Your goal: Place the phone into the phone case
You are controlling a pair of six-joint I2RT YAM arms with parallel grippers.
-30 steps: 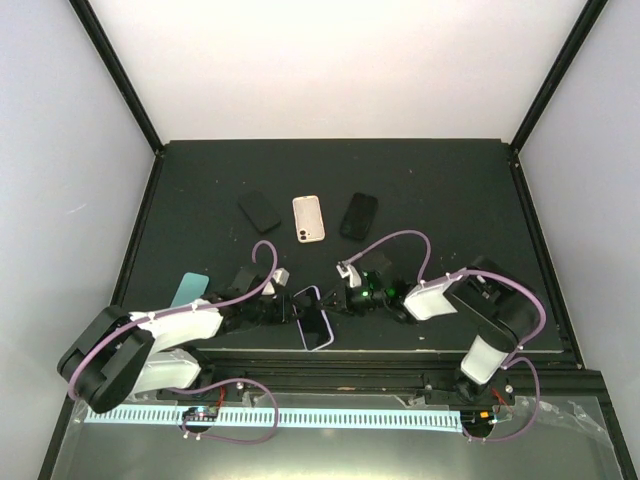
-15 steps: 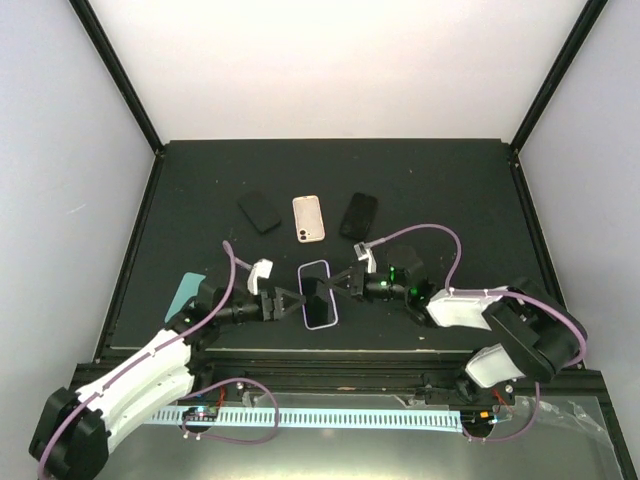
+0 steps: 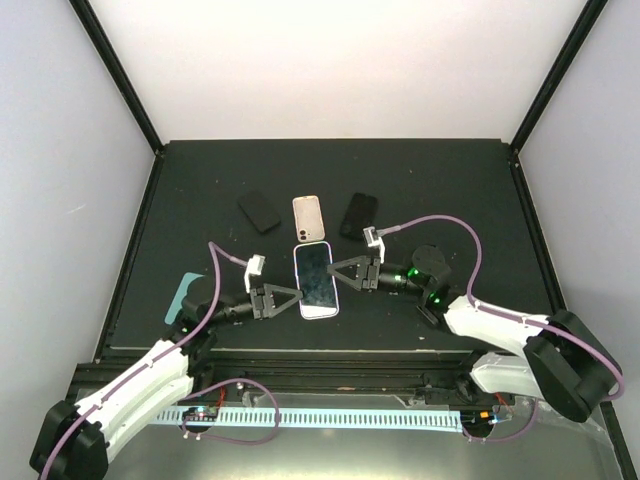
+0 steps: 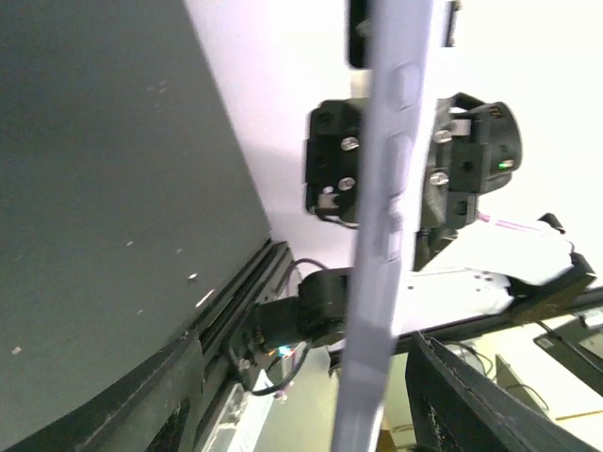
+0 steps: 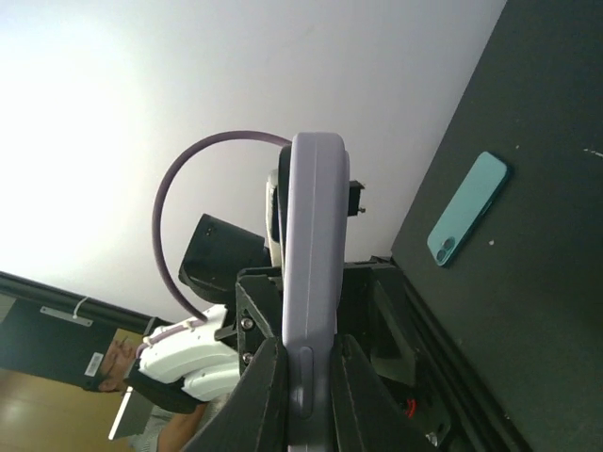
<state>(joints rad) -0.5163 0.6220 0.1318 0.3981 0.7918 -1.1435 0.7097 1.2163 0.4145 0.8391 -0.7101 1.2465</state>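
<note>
A dark-screened phone sits inside a lavender phone case, held in the air between both arms. My right gripper is shut on the case's right edge; in the right wrist view its fingers squeeze the lavender case by a side button. My left gripper is at the case's lower left edge. The left wrist view shows the case edge running between the left gripper's wide-apart jaws, neither of them touching it.
At the back of the black mat lie a black case, a pink phone and another black case. A teal phone lies at the mat's left, by the left arm.
The cased phone has risen from the mat's near edge and moved toward the middle, its screen now facing up. The left jaws have spread off it; the right gripper has kept its grip.
</note>
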